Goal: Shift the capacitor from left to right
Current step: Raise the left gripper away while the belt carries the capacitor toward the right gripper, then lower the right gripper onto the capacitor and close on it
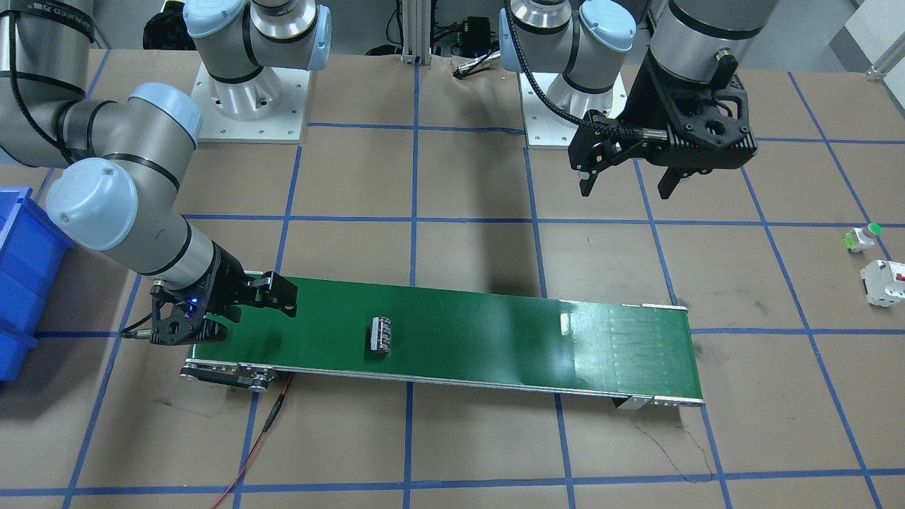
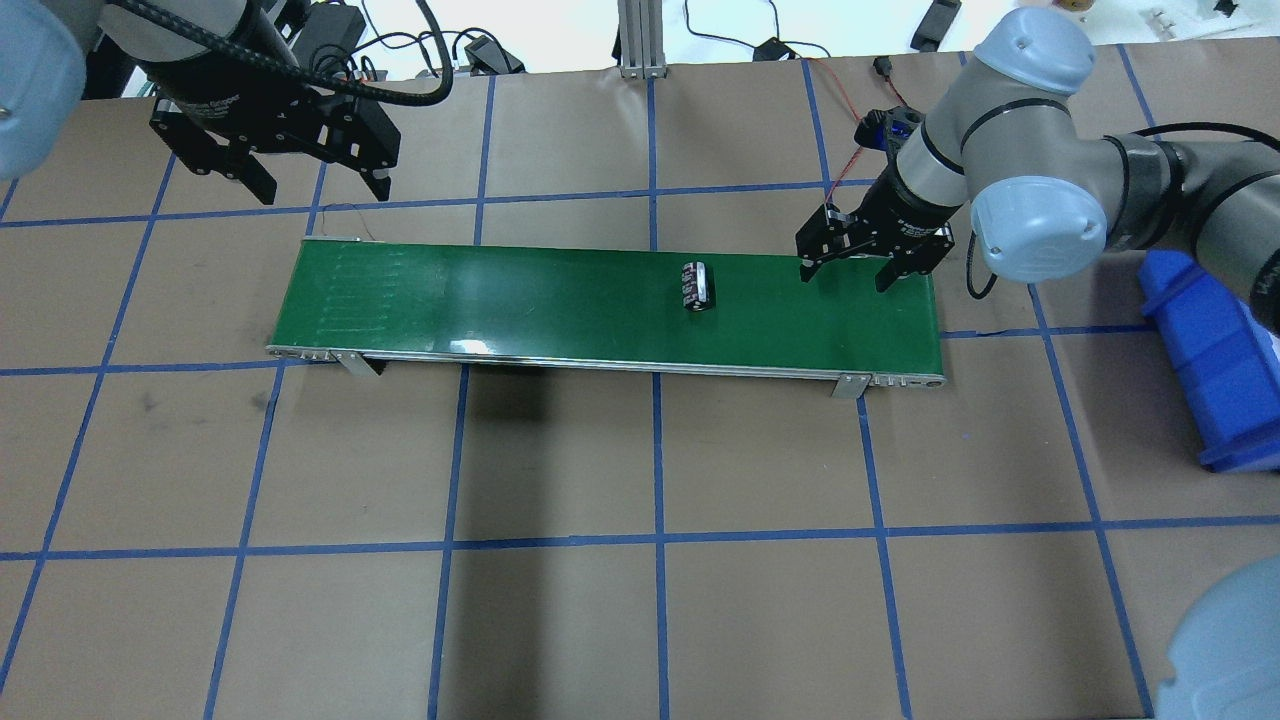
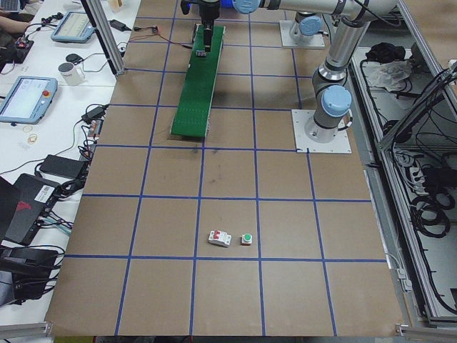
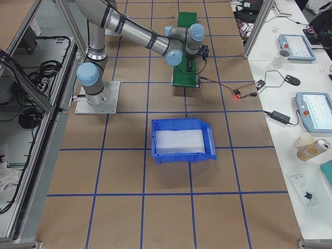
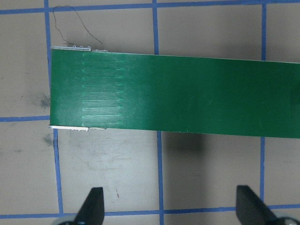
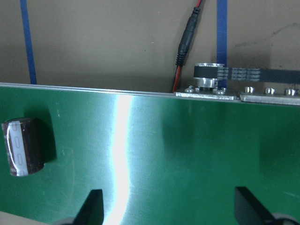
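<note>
The capacitor (image 1: 381,334), a stubby dark cylinder, lies on its side on the green conveyor belt (image 1: 495,339), right of the middle in the overhead view (image 2: 697,285). My right gripper (image 2: 846,275) is open and empty, low over the belt's right end, a short way from the capacitor. In the right wrist view the capacitor (image 6: 23,146) lies at the left edge, outside the open fingers (image 6: 91,208). My left gripper (image 2: 322,190) is open and empty, high above the table behind the belt's left end (image 5: 70,89).
A blue bin (image 2: 1210,360) stands to the right of the belt. A white block with red marking (image 1: 884,283) and a green-capped button (image 1: 864,237) lie on the table far to my left. A red wire (image 1: 265,424) runs from the belt's right end.
</note>
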Motion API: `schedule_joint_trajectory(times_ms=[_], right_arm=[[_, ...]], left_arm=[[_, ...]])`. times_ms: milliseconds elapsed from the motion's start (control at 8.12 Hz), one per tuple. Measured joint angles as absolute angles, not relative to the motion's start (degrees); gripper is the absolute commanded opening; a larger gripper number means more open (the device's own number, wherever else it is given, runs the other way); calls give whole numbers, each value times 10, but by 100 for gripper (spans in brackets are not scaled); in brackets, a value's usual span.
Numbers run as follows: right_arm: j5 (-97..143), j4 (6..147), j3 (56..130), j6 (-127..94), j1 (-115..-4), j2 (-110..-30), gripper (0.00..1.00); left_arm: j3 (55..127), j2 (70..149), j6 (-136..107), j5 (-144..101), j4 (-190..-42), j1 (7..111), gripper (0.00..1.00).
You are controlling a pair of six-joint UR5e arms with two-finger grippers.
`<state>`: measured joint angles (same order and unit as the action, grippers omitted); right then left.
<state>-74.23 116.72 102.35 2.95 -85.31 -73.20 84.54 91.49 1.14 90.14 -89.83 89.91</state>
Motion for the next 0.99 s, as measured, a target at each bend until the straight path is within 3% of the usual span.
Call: schedule_joint_trajectory(times_ms=[986], right_arm=[[-740, 1181, 1026, -39, -880, -723, 92]], left_arm=[[847, 916, 11, 898, -898, 899, 100]])
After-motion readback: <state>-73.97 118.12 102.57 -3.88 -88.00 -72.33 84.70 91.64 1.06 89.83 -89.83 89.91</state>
